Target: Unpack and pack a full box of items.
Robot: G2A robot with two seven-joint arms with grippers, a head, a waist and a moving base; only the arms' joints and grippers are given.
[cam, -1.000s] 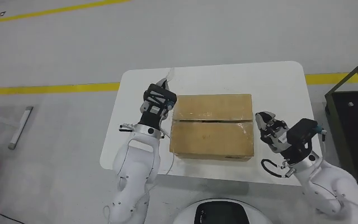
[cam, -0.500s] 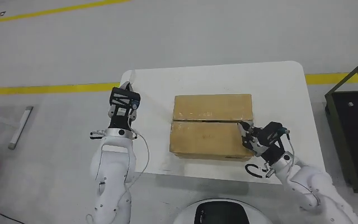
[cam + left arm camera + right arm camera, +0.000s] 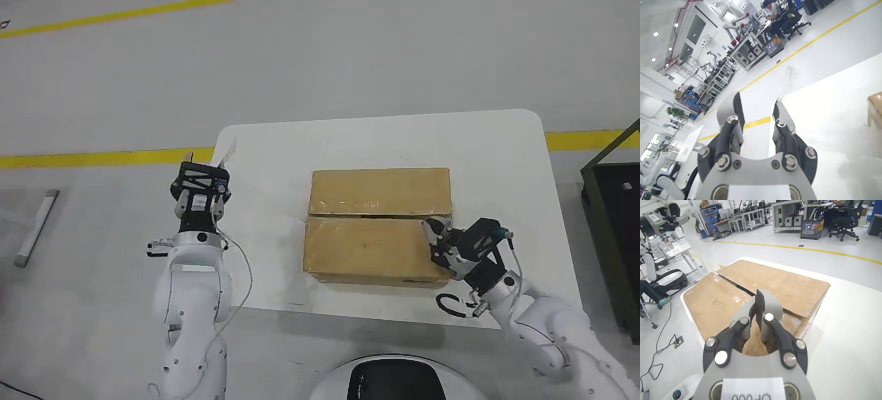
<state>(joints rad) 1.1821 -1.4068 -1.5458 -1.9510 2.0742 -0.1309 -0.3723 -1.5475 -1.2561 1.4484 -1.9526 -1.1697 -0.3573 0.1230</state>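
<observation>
A brown cardboard box (image 3: 378, 225) lies in the middle of the white table (image 3: 500, 150), its two top flaps (image 3: 745, 285) down with a narrow seam between them. My right gripper (image 3: 435, 240) is shut, its fingertips (image 3: 761, 300) over the near flap at the box's right end. My left gripper (image 3: 200, 175) is beyond the table's left edge, well apart from the box, and stands open (image 3: 756, 98). A thin clear strip of tape (image 3: 787, 75) clings to one of its fingertips and trails upward.
A dark cabinet (image 3: 612, 230) stands off the table's right side. A yellow floor line (image 3: 100, 157) runs behind the table, and a grey bar (image 3: 35, 228) lies on the floor at the left. Bare tabletop lies left and right of the box.
My left gripper has pulled away from the box's left end, out past the table edge, with the tape strip on it. My right gripper has moved in onto the box's right end.
</observation>
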